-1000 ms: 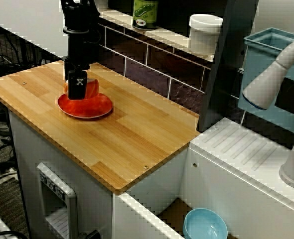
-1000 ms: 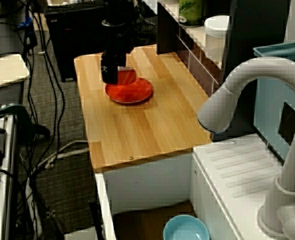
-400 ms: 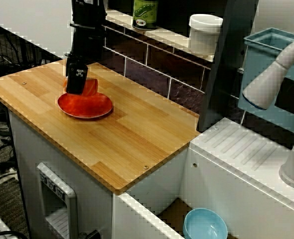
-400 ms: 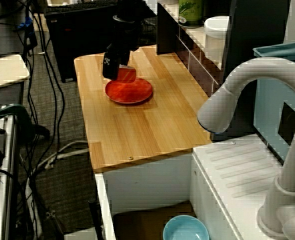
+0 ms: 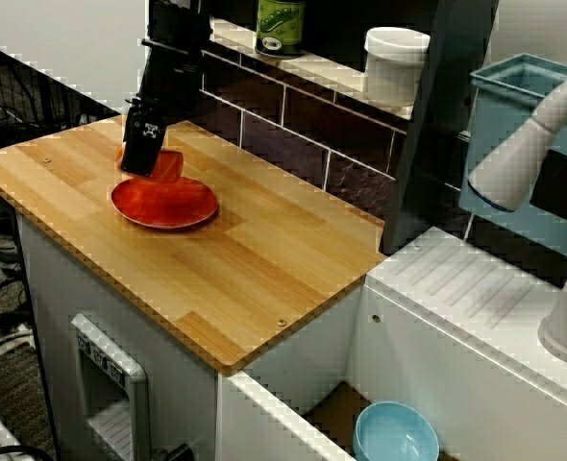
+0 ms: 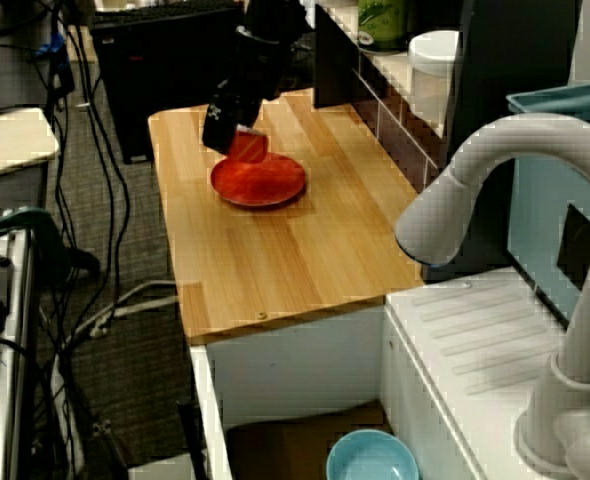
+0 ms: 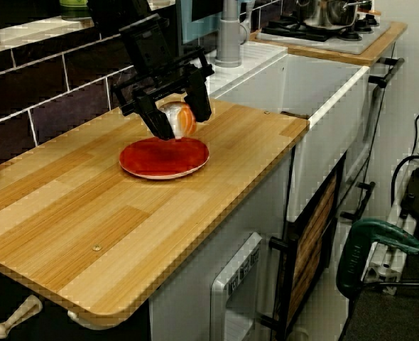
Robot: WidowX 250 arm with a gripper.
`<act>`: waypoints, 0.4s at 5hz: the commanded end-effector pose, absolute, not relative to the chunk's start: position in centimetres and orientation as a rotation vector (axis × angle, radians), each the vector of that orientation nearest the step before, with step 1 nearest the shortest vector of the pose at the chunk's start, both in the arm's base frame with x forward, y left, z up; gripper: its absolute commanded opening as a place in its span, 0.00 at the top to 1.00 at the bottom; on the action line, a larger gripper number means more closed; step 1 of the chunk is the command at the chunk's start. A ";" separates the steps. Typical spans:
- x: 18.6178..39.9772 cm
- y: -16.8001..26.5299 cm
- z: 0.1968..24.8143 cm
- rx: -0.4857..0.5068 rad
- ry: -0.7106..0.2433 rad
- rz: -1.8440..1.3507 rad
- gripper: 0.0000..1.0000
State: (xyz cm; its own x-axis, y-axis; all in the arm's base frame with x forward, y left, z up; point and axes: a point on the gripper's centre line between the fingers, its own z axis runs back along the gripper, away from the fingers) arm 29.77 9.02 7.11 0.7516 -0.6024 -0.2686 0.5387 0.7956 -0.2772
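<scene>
My black gripper [image 5: 142, 163] leans over the far left rim of a red plate [image 5: 168, 205] on the wooden counter [image 5: 245, 279]. It is shut on an orange and white object [image 5: 170, 165], held tilted just above the plate's edge. In the view from the faucet side, the gripper [image 6: 227, 138] carries the orange object [image 6: 248, 148] over the plate [image 6: 260, 184]. The view facing the stove shows both fingers [image 7: 157, 118] flanking the object [image 7: 179, 119] above the plate [image 7: 163, 158].
A dark tiled wall with a shelf runs behind the counter, bearing a green can [image 5: 280, 24] and a white jar [image 5: 395, 62]. To the right are a white sink top, a grey faucet [image 6: 495, 200] and a light blue bin [image 5: 524, 86]. A blue bowl [image 5: 394, 434] sits low down.
The gripper has tilted from upright to slanted and moved slightly up and left with the orange object, which now hangs at the plate's rim instead of resting on it.
</scene>
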 end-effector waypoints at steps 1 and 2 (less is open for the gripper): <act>29.8 8.8 7.2 -0.136 0.327 -0.608 1.00; 28.5 7.4 6.9 -0.133 0.357 -0.563 1.00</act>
State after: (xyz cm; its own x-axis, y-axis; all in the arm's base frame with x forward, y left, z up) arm 27.64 7.30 5.36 0.7649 -0.5508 -0.3340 0.4827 0.8335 -0.2688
